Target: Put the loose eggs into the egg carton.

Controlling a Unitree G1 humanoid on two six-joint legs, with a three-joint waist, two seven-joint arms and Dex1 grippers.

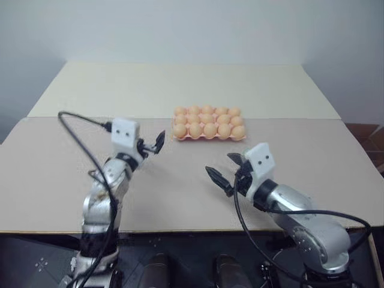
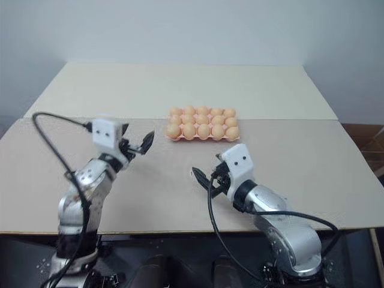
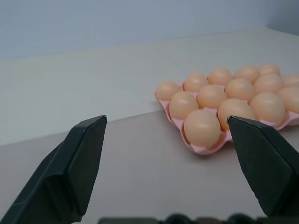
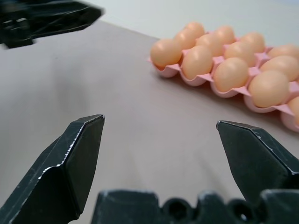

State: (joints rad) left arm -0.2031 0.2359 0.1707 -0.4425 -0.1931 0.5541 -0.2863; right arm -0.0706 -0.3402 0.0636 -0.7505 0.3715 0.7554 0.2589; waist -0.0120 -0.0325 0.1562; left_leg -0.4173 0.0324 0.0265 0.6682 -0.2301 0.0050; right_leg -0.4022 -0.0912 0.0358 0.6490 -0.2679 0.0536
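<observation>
the left claw (image 1: pixel 155 144) hangs released and empty over the tan surface (image 1: pixel 54 174), the pink egg carton (image 1: pixel 209 137) just ahead and to its right; the right claw (image 1: pixel 227 173) is released and empty too, the carton ahead of it. every cell in view holds an egg, its three rows of five running left to right, and no loose eggs lie on the surface; the left claw seems slightly nearer; no writing can be read.

Egg carton (image 1: pixel 209 137): pink, plain, far centre. Eggs (image 1: pixel 209 129): pale orange-tan, uniform, unspeckled. Table (image 1: pixel 180 180): beige-tan near section, paler cream far section. Left gripper (image 3: pixel 168 154): black fingers (image 3: pixel 79 163). Right gripper (image 4: pixel 161 154): black fingers (image 4: pixel 74 158). Wrist housings (image 1: pixel 125 132): white. Arms (image 1: pixel 300 222): silver metal, black cables (image 1: pixel 78 141). Wall (image 1: pixel 192 30): pale grey-blue.
</observation>
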